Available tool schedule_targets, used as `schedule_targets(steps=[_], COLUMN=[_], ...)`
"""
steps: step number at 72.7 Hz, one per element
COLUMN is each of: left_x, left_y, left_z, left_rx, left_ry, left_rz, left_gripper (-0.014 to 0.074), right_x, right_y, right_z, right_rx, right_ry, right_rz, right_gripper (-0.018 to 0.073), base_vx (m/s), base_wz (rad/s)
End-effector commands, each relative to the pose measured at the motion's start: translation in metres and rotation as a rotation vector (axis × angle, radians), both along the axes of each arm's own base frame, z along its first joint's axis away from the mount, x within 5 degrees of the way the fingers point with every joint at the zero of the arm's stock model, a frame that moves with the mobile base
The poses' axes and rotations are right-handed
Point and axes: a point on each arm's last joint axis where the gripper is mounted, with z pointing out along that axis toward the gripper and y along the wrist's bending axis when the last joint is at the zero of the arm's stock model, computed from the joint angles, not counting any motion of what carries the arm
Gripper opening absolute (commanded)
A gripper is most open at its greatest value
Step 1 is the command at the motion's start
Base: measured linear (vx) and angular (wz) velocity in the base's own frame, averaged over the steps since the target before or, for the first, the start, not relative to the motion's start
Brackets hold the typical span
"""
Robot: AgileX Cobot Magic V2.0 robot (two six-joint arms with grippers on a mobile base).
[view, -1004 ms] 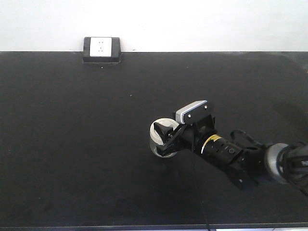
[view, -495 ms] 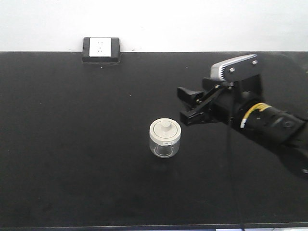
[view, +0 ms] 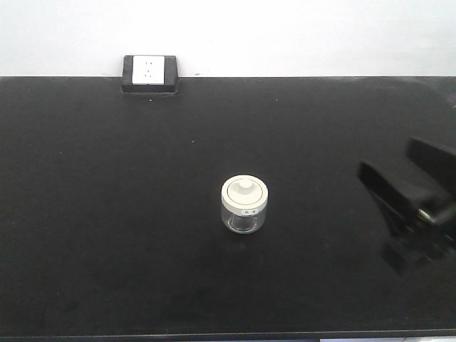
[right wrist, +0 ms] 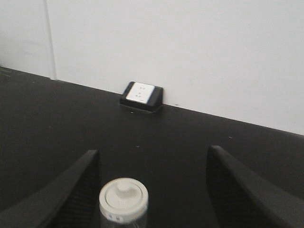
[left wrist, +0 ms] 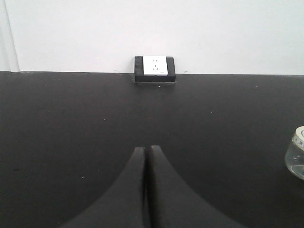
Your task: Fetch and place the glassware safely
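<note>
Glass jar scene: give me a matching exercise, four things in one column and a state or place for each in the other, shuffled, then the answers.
Things:
1. glass jar
2. left hand
3. right hand
4. wall socket

States or places:
A. fingers pressed together, holding nothing
B. at the table's back edge, against the white wall
C. fingers spread wide, holding nothing
D. upright mid-table, cream lid on

Pairs: 1-D, 2-A, 3-C, 4-B

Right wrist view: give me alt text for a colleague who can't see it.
A small clear glass jar with a cream-white knobbed lid stands upright on the black table, framed between the open fingers of the right end effector, which do not touch it. Behind, a black-and-white socket box sits against the white wall.
</note>
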Motion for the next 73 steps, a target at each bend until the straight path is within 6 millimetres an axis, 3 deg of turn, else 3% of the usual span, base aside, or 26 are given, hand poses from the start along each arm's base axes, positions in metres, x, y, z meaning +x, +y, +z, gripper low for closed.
schedule_targets(steps=[1,14,25,50,57,73], left_x=[0.000,0.000,0.000,0.000,0.000,0.000], left_y=[-0.001,-0.001,-0.001,-0.001,-0.001,-0.001], left_z=[0.014,0.014,0.014,0.014,0.014,0.014], left_rx=[-0.012,-0.012,-0.012,-0.012,-0.012,-0.012], left_ry=[-0.086,-0.086,-0.086,-0.086,-0.086,-0.086], left_rz=[-0.015,-0.015,-0.015,-0.015,-0.015,-0.015], left_gripper=[-0.0007,-0.0007,-0.0007,-0.0007,-0.0007,-0.0007], right_x=[-0.023,-0.067,-0.093,-0.104,-0.104,-0.104], right_y=[-0.013,-0.039,-0.053,-0.060,-0.060,-0.060], right_z=[0.007,-0.003,-0.008,-0.012,-0.012,-0.012], right_rx=[0.021,0.072,0.072,0.027,0.026,0.026], right_ry=[-0.056,-0.034,-0.053,-0.069,-0.070,-0.073], right_rz=[-0.025,-0.091,-0.126,-0.143,-0.143,-0.143], right_gripper=[0.0464,0.0464,0.0464,0.0437,0.0368,-0.0015], base_vx=[0.00,0.00,0.00,0.00,0.00,0.00], base_wz=[0.00,0.00,0.00,0.00,0.00,0.00])
